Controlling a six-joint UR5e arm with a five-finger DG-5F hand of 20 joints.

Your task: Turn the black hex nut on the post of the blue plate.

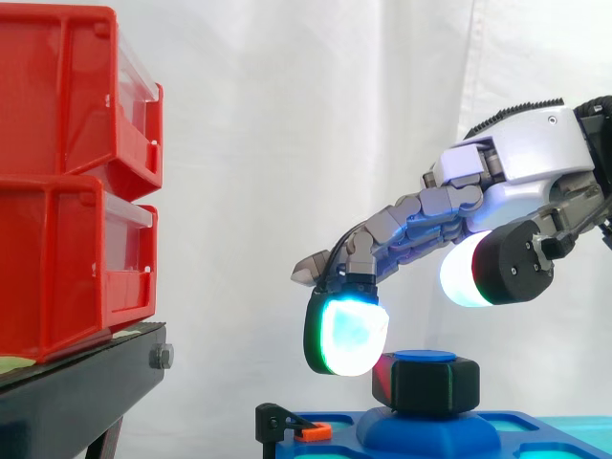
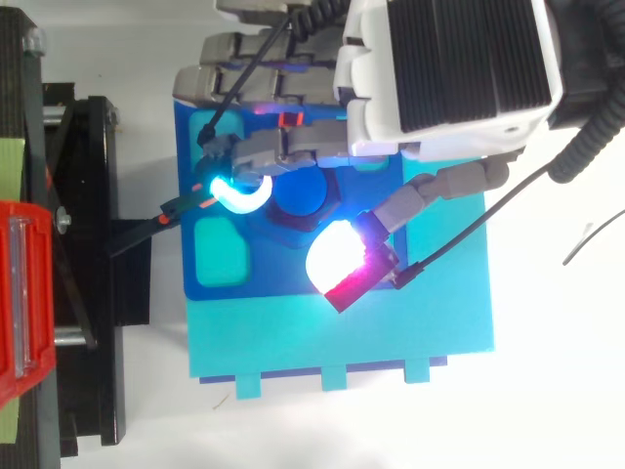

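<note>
Robot hand [image 1: 521, 158] hovers spread over the blue plate [image 2: 278, 269], gripping nothing. The black nut [image 1: 426, 382] sits on its upright post just below, between a fingertip [image 1: 346, 335] close beside it and the thumb pad [image 1: 464, 277] higher up.

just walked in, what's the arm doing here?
The hand is over the nut on the plate's post, fingers open and not gripping it. One cyan fingertip sits low by the nut's left side; I can't tell if it touches. The thumb pad hangs above the nut's right, clear of it.
</note>
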